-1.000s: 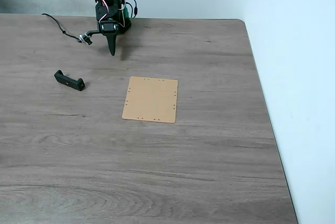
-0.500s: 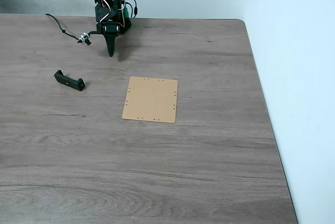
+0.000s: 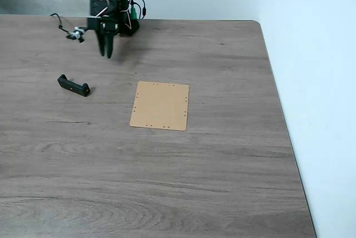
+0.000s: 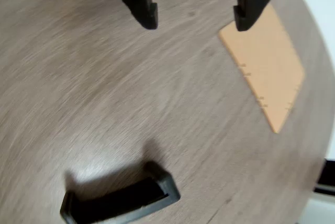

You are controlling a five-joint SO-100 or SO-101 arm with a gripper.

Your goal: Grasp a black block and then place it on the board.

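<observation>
Now the gripper [image 3: 105, 54] has swung left in the fixed view since a moment ago, its jaws partly open and empty. The black block [image 3: 73, 86] lies unmoved on the table [image 3: 222, 182], left of the board [image 3: 160, 105].

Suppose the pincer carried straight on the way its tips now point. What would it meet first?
Most likely bare tabletop. In the fixed view the open pincer points down at wood, apart from the black block and the board. Its height is unclear.
</observation>
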